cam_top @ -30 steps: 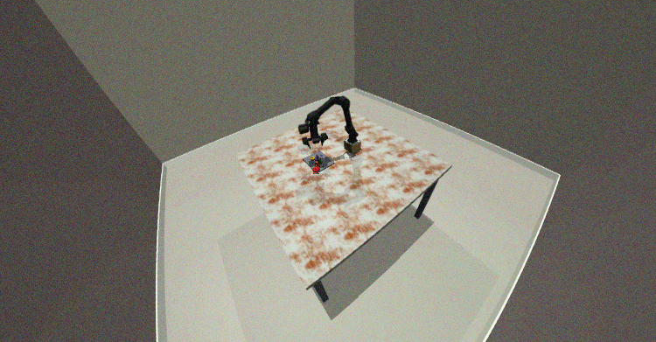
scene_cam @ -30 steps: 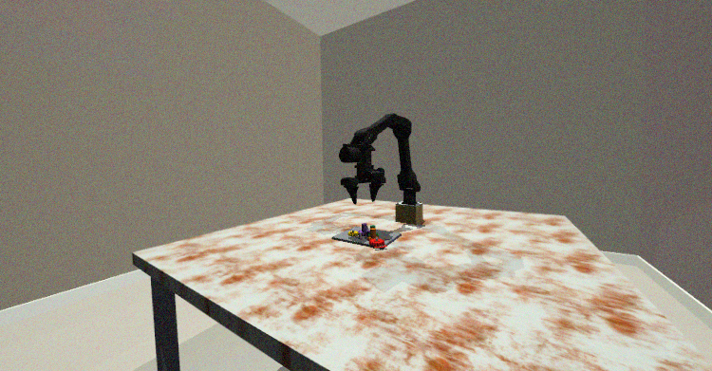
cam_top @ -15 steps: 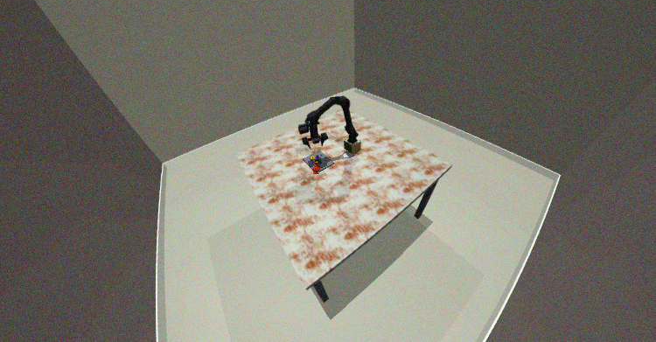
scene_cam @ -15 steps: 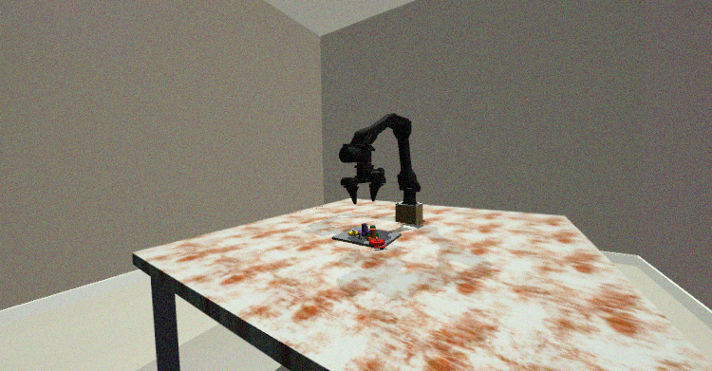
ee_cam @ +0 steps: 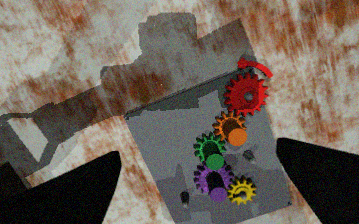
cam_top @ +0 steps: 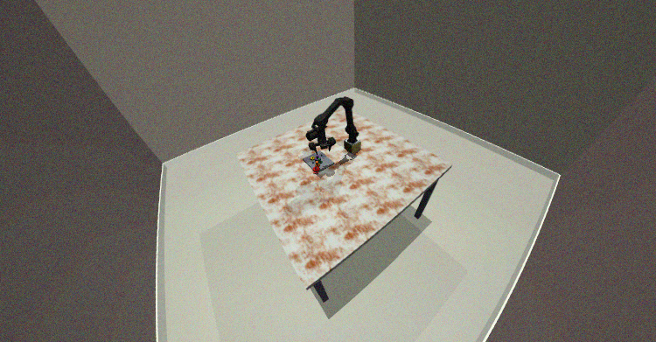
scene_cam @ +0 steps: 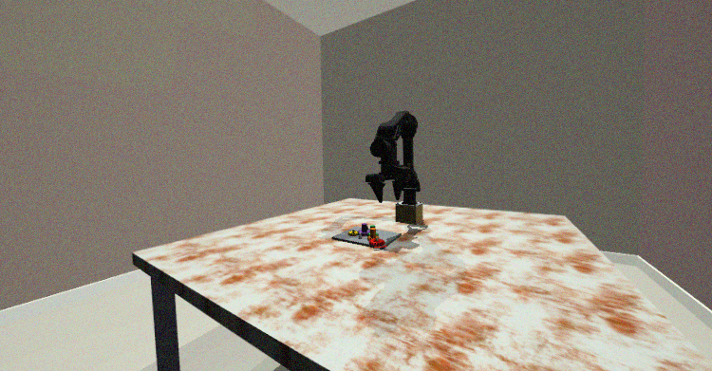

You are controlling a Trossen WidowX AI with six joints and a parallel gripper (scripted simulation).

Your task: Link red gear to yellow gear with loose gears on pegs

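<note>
Orange gear (cam_top: 316,163) (scene_cam: 372,234) (ee_cam: 237,136), green gear (cam_top: 319,161) (scene_cam: 372,226) (ee_cam: 215,161) and purple gear (cam_top: 317,157) (scene_cam: 364,229) (ee_cam: 219,194) are standing between red gear (cam_top: 316,170) (scene_cam: 377,243) (ee_cam: 237,95) and yellow gear (cam_top: 312,158) (scene_cam: 352,232) (ee_cam: 250,191) | grey board (cam_top: 328,163) (scene_cam: 343,237) (ee_cam: 155,135) is lying, in top view, nearer worktop's (cam_top: 358,211) (scene_cam: 448,279) (ee_cam: 305,30) left corner than right | gripper (cam_top: 323,151) (scene_cam: 388,200) (ee_cam: 197,152) is hovering above, fingers standing apart, holding nothing

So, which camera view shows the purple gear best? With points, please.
The wrist view: the purple gear (cam_top: 317,157) (scene_cam: 364,229) (ee_cam: 214,179) shows its teeth and the yellow gear (cam_top: 312,158) (scene_cam: 352,232) (ee_cam: 242,190) beside it. Top and exterior show only a tiny purple shape.
</note>
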